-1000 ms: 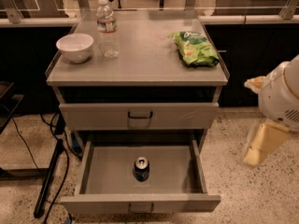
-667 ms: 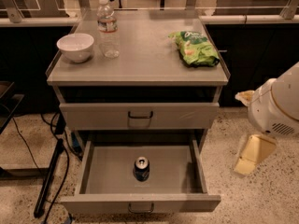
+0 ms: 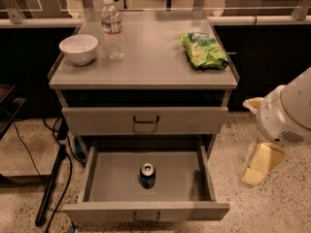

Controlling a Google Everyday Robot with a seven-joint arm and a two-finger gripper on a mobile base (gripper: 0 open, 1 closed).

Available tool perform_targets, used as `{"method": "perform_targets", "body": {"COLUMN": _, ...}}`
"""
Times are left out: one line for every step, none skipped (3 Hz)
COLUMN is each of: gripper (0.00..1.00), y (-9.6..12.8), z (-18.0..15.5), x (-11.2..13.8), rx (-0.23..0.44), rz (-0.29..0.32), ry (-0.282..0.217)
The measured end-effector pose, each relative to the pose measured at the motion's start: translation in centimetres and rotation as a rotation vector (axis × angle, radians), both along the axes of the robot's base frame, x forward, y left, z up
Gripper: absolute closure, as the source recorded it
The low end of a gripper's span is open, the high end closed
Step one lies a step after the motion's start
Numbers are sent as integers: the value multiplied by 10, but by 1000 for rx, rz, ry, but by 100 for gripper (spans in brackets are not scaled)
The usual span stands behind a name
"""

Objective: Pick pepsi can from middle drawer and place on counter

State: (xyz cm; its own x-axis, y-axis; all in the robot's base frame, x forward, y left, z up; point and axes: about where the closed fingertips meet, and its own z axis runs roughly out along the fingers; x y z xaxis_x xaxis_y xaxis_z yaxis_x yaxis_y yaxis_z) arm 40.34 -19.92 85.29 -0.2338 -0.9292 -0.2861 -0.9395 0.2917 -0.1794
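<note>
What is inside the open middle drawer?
One pepsi can, upright near the floor's centre. The rear of the middle drawer is hidden beneath the drawer above. The gripper hangs outside, to the right.

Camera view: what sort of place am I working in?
Probably a lab or office mock-up: grey drawer cabinet, speckled floor with loose cables, railed ledge behind. The gripper hangs right of the middle drawer.
</note>
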Motion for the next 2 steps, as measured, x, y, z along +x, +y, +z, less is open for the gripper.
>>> {"method": "perform_targets", "body": {"gripper": 0, "y": 13, "z": -35, "x": 1, "rx": 32, "rz": 2, "ry": 22}}
{"method": "perform_targets", "body": {"gripper": 0, "y": 29, "z": -69, "x": 10, "rx": 62, "rz": 7, "ry": 28}}
